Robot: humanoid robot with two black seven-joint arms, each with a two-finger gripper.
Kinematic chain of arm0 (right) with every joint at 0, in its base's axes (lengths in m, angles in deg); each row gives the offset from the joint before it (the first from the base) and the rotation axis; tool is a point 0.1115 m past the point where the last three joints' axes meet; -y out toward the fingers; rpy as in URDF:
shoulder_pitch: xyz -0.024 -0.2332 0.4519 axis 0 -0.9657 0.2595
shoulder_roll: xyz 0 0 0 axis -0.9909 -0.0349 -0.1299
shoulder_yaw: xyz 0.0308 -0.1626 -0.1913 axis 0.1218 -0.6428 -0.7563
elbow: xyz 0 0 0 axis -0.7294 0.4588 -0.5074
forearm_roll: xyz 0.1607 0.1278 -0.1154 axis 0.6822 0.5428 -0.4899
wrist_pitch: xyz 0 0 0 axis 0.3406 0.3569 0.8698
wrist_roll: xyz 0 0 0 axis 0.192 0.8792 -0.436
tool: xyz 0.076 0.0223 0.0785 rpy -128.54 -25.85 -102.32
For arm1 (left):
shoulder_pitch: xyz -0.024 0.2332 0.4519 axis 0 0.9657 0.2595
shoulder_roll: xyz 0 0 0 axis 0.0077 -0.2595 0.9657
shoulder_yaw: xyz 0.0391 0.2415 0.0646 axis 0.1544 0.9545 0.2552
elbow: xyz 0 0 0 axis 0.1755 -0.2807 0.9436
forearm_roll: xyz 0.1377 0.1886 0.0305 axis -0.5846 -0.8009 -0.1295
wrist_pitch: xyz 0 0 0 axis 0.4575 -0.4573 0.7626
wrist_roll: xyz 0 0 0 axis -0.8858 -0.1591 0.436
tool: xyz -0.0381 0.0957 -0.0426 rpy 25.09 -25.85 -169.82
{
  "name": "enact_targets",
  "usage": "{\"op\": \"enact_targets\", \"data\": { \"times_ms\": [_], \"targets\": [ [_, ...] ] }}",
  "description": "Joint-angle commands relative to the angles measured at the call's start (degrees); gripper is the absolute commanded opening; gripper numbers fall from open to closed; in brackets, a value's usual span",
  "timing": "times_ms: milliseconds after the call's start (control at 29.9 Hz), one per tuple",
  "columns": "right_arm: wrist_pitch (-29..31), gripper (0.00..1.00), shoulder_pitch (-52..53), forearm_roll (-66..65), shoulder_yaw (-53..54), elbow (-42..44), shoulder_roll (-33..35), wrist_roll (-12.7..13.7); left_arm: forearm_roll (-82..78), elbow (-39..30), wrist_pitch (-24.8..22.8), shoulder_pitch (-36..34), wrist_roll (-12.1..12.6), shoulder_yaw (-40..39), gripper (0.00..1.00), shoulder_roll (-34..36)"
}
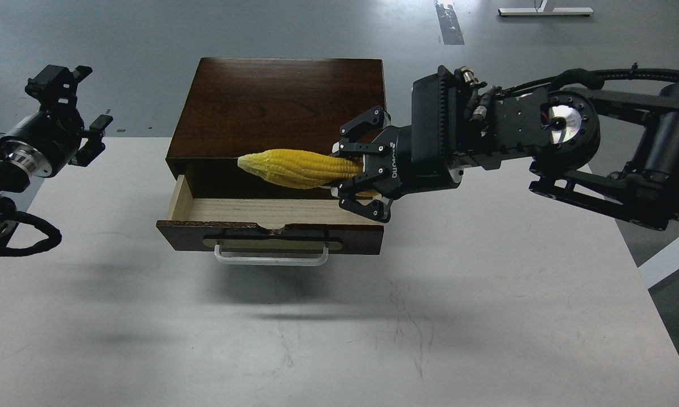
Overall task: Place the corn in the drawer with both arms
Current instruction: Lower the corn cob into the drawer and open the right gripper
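Observation:
The dark brown wooden box [283, 104] stands at the table's back middle. Its drawer [271, 226] is pulled open, showing a pale wood floor, and has a white bar handle [270, 260]. My right gripper [357, 169] is shut on the stem end of the yellow corn [294, 167]. It holds the cob level above the open drawer, tapered tip pointing left. My left gripper [71, 110] is open and empty, raised at the table's far left, well away from the box.
The white table [339, 328] ends at a rounded back right corner and a right edge near my right arm [599, 147]. Grey floor lies beyond. A white frame foot [545, 10] shows at the top right.

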Motion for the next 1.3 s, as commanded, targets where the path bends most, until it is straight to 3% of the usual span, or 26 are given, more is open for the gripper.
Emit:
{"op": "enact_targets", "data": {
  "times_ms": [0,468,869,969,1036,1070,1103,1170,1270],
  "targets": [
    [0.0,0.13,-0.3,0.0,-0.5,2.8,-1.5,0.2,0.0,-0.1,-0.1,0.1,-0.1,0.0,0.98,0.6],
    [0.2,0.17,-3.5,0.0,-0.7,6.6,-3.1,1.5,0.0,-0.1,-0.1,0.4,-1.6,0.0,0.98,1.1],
    [-0.4,0.19,-3.7,0.0,-0.7,13.0,-9.0,1.7,0.0,-0.1,-0.1,0.4,-1.8,0.0,0.98,0.9],
    [-0.4,0.29,-3.9,0.0,-0.7,13.3,-9.2,1.7,0.0,-0.1,-0.1,0.4,-1.8,0.0,0.98,0.9],
    [-0.4,0.46,-4.0,0.0,-0.7,13.3,-9.2,1.8,0.0,-0.1,-0.2,0.4,-1.8,0.0,0.98,1.0],
    [-0.5,0.65,-4.2,0.0,-0.4,13.4,-9.2,1.8,0.0,-0.1,-0.2,0.4,-1.8,0.0,0.98,1.0],
    [-0.5,0.72,-4.5,0.0,-0.3,13.4,-9.2,1.8,0.0,-0.1,-0.2,0.4,-1.8,0.0,0.98,1.0],
    [-0.6,0.8,-5.0,0.0,0.0,13.4,-9.2,1.8,0.0,-0.1,-0.2,0.4,-1.8,0.0,0.98,0.9],
    [-0.6,0.84,-5.2,0.0,0.0,13.5,-9.2,1.8,0.0,-0.1,-0.1,0.4,-1.8,0.0,0.98,0.6]
  ]
}}
